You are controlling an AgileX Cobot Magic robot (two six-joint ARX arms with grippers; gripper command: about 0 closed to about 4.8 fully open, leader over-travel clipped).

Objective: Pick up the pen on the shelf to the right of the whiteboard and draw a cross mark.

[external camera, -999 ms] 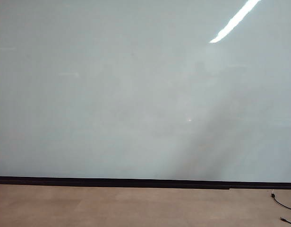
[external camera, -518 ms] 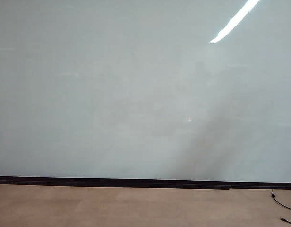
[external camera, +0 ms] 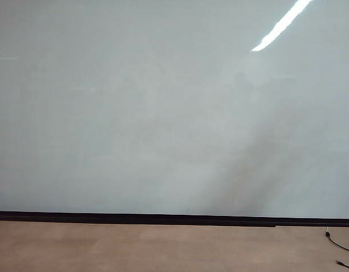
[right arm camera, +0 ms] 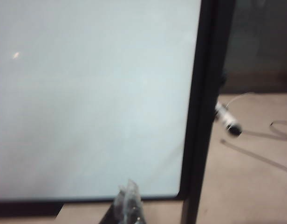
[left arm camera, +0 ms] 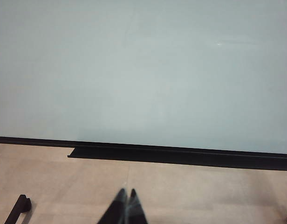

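Observation:
The whiteboard [external camera: 135,113] fills the exterior view, pale and glossy, and neither gripper shows there. No cross mark is in view on it. In the right wrist view the pen [right arm camera: 227,119], a pale barrel with a black tip, lies just beyond the board's black side frame [right arm camera: 204,116]. The shelf under it I cannot make out. My right gripper [right arm camera: 127,189] is shut and empty, low in front of the board's corner, well short of the pen. My left gripper [left arm camera: 126,192] is shut and empty over the tan floor, facing the whiteboard [left arm camera: 134,70].
A black strip [external camera: 163,218] runs along the board's lower edge, with a black ledge [left arm camera: 181,155] under it. A black cable [external camera: 339,243] lies on the tan floor at the lower right. A thin cable [right arm camera: 281,128] trails past the pen. A black bar [left arm camera: 20,207] sits near the left gripper.
A small bright speck on the board's lower middle has gone. Nothing else has visibly moved.

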